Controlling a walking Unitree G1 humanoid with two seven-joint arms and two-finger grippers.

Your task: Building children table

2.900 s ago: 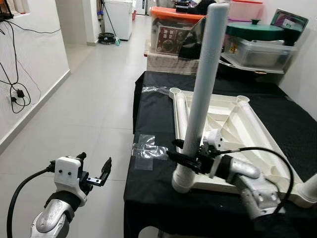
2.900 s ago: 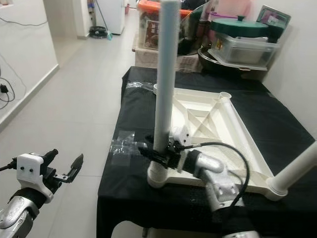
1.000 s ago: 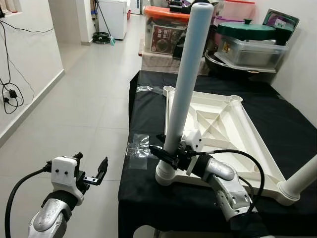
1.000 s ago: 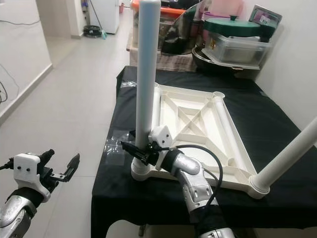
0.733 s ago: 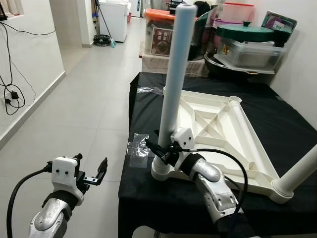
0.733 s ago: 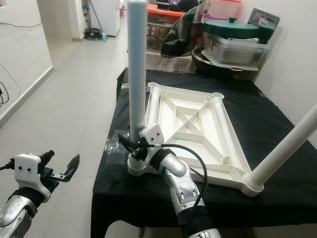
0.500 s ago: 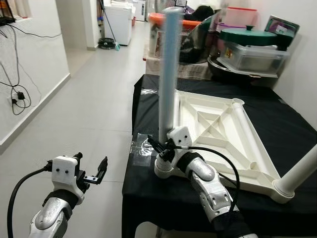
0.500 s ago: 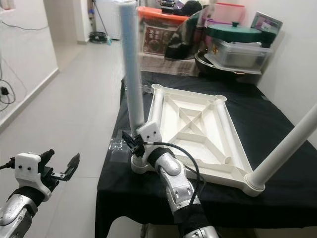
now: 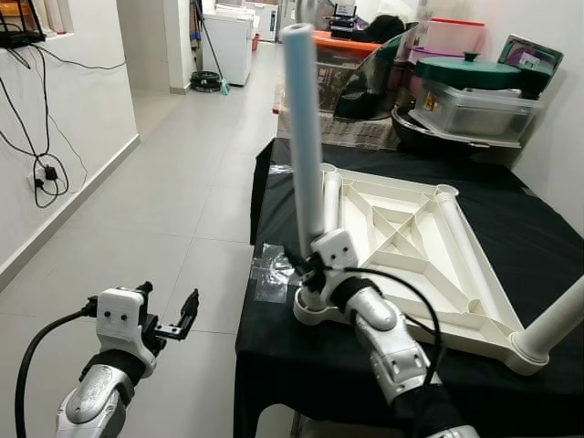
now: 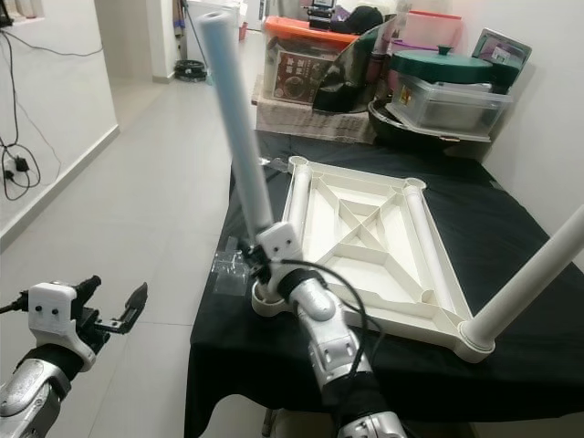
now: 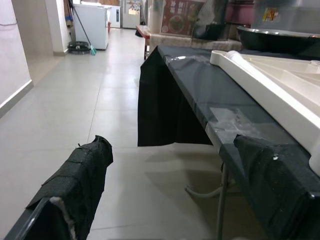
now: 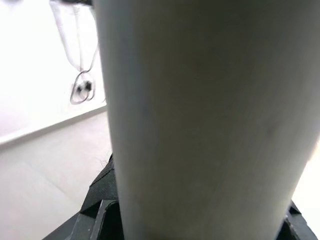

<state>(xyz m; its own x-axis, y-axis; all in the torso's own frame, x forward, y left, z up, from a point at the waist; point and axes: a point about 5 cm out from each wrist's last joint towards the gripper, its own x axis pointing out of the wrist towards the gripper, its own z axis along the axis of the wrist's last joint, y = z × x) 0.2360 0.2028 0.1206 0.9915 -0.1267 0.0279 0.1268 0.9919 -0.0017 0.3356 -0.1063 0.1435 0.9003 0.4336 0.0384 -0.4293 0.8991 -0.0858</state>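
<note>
Tabletop [image 9: 547, 265], black-draped, carries the white children's table top [image 9: 401, 237], lying upside down with its ribbed underside up. Four corner sockets: two far ones look empty. The near right corner has a leg [image 10: 534, 274] seated, slanting up and out of view. The near left corner has the long grey leg [image 9: 306, 137] in its socket [image 9: 315, 310], but tilted away from vertical, leaning toward the robot's left. Clear plastic wrapping [image 9: 271, 271] lies on the cloth just beside that socket.

Judgement: you are roughly halfway. Two legs in place, one of them not yet squared up; two legs to go, then flipping the piece upright.

Right hand [image 9: 310, 269]: clamped on the grey leg low down, just above the socket. In its wrist view, the tube fills the space between the black fingers [image 12: 100, 195], which press its sides.

Left hand [image 9: 169, 315]: fingers apart, holding nothing, hovering over the floor [image 9: 173, 182] off the tabletop's near left edge, pointed toward it.

Next call, as I read it: straighten the tilted leg and press it home before letting go.
</note>
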